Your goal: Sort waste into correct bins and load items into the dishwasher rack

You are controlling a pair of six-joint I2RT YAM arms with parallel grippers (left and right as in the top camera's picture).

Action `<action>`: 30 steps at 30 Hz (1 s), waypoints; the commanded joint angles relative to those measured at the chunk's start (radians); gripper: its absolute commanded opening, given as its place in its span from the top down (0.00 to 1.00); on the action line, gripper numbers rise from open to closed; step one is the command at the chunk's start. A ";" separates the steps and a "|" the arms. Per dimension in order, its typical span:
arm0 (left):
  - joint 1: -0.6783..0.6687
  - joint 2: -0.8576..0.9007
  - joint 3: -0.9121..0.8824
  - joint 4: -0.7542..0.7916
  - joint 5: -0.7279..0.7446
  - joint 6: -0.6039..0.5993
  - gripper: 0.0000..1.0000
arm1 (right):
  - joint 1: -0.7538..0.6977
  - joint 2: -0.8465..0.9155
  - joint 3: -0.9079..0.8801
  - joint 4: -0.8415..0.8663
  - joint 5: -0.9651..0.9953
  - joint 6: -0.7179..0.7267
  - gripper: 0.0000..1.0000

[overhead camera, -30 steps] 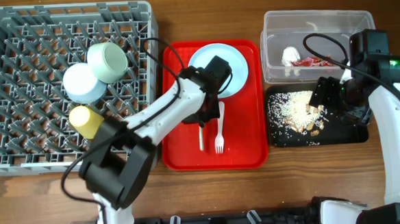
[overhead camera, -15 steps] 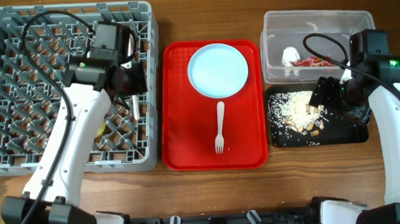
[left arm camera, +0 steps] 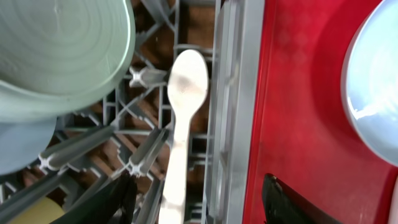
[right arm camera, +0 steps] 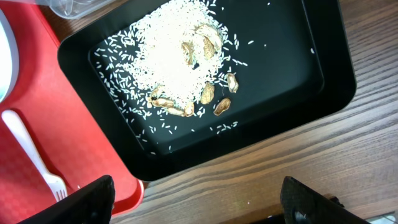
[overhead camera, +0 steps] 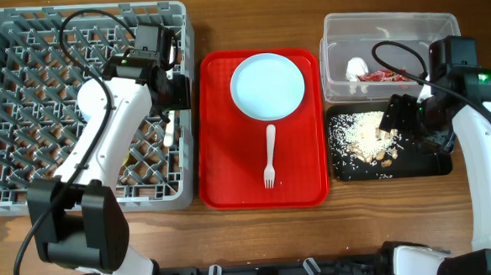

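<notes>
Left wrist: spoon [left arm camera: 183,93] laid among rack [left arm camera: 227,124] pegs for washing, left claw [left arm camera: 198,186] spread astride its handle, not gripping; right claw [right arm camera: 199,196] spread, idle over black tray [right arm camera: 298,74].

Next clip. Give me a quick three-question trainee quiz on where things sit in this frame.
1. True or false: the spoon lies in the rack.
2. Fill in: on the red tray, below the plate, lies the ___.
3. The rice sits in: A) rack, B) black tray, C) red tray.

Key: 1 true; 2 fork; 3 B.
</notes>
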State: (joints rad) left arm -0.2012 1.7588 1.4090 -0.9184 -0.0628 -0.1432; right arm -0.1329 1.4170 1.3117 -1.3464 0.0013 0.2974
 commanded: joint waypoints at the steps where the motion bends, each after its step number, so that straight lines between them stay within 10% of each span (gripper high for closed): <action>1: -0.029 -0.071 0.011 -0.018 0.030 0.000 0.34 | -0.002 -0.007 0.016 -0.002 0.018 -0.010 0.14; 12: -0.457 -0.025 0.010 0.029 0.117 -0.428 0.28 | -0.002 -0.007 0.016 -0.002 0.018 -0.010 0.14; 30: -0.585 0.348 0.010 0.056 0.103 -0.449 0.38 | -0.002 -0.007 0.016 -0.001 0.017 -0.009 0.14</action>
State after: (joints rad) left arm -0.7746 2.0556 1.4132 -0.8692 0.0700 -0.5823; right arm -0.1329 1.4170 1.3117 -1.3464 0.0017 0.2970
